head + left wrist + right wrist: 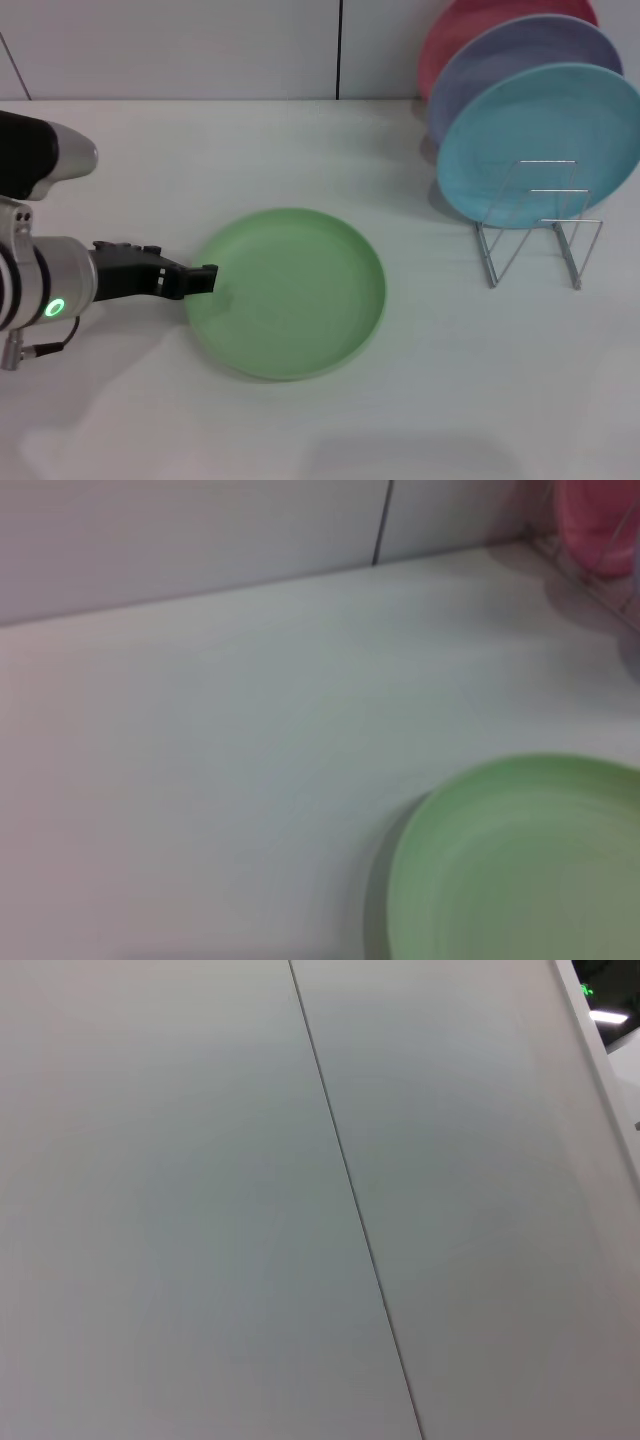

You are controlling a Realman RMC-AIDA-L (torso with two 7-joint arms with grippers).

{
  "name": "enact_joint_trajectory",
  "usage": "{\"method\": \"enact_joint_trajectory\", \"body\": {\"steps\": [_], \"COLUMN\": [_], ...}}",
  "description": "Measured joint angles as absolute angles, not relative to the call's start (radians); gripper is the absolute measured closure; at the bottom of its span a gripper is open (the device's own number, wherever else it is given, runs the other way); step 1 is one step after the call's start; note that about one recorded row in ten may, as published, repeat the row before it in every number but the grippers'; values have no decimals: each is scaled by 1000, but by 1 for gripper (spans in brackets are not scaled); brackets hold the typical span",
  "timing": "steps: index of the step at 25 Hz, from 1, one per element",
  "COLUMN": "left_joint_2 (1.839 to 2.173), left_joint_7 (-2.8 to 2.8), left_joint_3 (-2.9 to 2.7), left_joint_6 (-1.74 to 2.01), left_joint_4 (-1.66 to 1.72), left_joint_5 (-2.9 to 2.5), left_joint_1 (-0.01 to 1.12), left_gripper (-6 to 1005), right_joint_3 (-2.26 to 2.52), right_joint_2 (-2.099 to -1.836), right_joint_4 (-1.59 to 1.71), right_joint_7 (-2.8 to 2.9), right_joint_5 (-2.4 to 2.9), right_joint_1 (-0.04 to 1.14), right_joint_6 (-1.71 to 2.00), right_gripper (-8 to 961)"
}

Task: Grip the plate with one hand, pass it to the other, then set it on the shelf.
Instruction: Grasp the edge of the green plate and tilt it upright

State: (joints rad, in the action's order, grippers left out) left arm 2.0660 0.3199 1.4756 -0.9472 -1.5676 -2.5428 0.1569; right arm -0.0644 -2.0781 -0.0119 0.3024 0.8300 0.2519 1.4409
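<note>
White table: my left gripper reaches the plate rim; grip, I cannot tell. Handover and the shelf, well beyond, remain.

A light-blue plate stood on edge at the far right of the white table, with a lavender plate behind it. A pink plate stood rearmost, before a pale panelled wall.
</note>
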Motion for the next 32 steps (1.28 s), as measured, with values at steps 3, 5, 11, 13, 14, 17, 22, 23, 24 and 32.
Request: {"method": "enact_joint_trajectory", "body": {"steps": [3,5,11,13,14,17,22,23,24,32], "left_joint_2": [2066,2067,2067,2067,2066,2066,2066,2066,2065,2066], "left_joint_7": [317,317,316,315,315,315,314,314,314,314], "left_joint_3": [1478,1481,1483,1483,1484,1484,1493,1495,1496,1507], "left_joint_6": [-949,-949,-948,-949,-950,-950,-948,-947,-947,-950], "left_joint_4": [-1518,-1489,-1446,-1435,-1422,-1410,-1383,-1381,-1379,-1359], "left_joint_5": [-2543,-2544,-2543,-2543,-2543,-2544,-2544,-2545,-2545,-2545], "left_joint_1": [186,202,225,230,236,242,256,257,258,272], "left_gripper": [221,222,222,223,223,223,224,224,224,225], "right_joint_3": [-64,-64,-64,-64,-64,-64,-64,-64,-64,-64], "right_joint_2": [-2077,-2077,-2077,-2077,-2077,-2077,-2077,-2077,-2077,-2077], "right_joint_4": [-12,-12,-12,-12,-12,-12,-14,-14,-15,-15], "right_joint_7": [302,302,302,302,302,302,299,299,299,299], "right_joint_5": [830,830,830,830,830,830,830,830,830,830], "right_joint_1": [253,253,250,250,249,250,251,250,250,249], "right_joint_6": [1441,1441,1440,1440,1440,1440,1439,1439,1439,1431], "right_gripper": [190,190,189,189,189,189,189,188,188,189]}}
